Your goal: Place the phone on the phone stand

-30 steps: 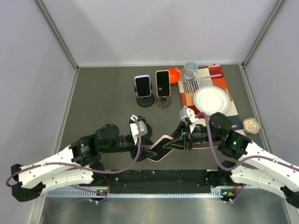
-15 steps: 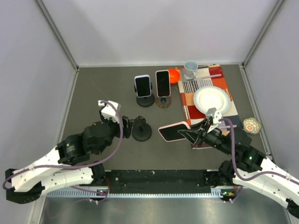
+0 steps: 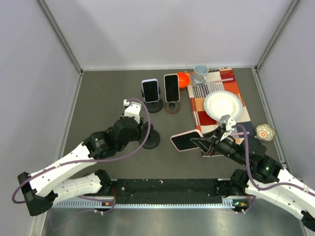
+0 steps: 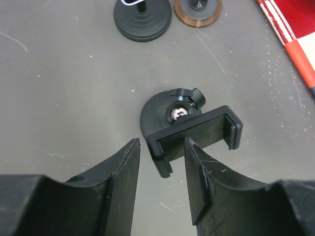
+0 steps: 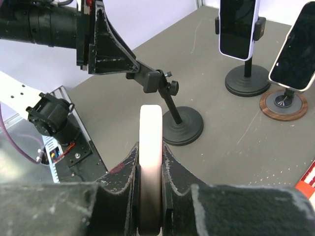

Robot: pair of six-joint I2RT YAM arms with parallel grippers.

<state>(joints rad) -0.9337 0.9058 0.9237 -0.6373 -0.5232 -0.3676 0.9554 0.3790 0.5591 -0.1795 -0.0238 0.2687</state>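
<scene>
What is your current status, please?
Right gripper shut on phone. Left gripper open at empty stand clamp. Nothing between phone and stand.

White shells and black rounded joints are seen on the left arm and right arm. A purple cable is looped along each. The matte black fingers are scuffed.
</scene>
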